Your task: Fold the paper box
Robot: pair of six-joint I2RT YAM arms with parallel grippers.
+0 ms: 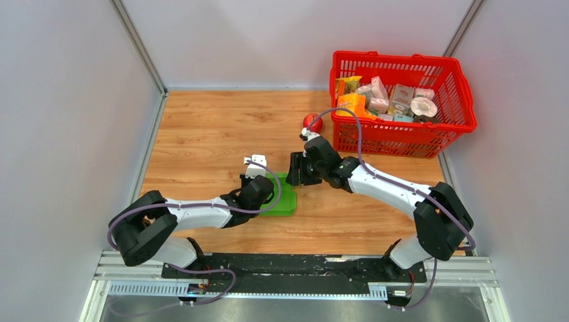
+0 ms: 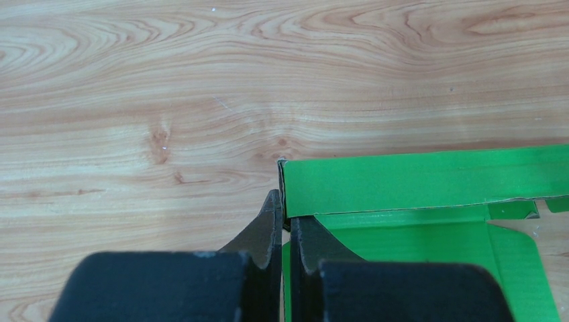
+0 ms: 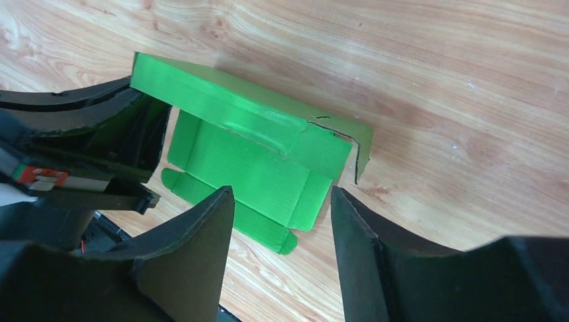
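The bright green paper box (image 1: 285, 198) lies on the wooden table between the two arms, one long wall folded upright, the other flaps flat. My left gripper (image 1: 263, 182) is shut on the left end wall of the box (image 2: 416, 181), its fingers (image 2: 268, 228) pinching the thin cardboard at the corner. My right gripper (image 1: 297, 169) hovers just above and right of the box, open and empty. In the right wrist view the box (image 3: 255, 161) lies beyond my spread fingertips (image 3: 218, 221), with the left gripper at its left end.
A red basket (image 1: 456, 84) with several small printed packages stands at the back right. A red apple (image 1: 311, 122) lies by the basket's left front corner. Grey walls close in the table at left, right and back.
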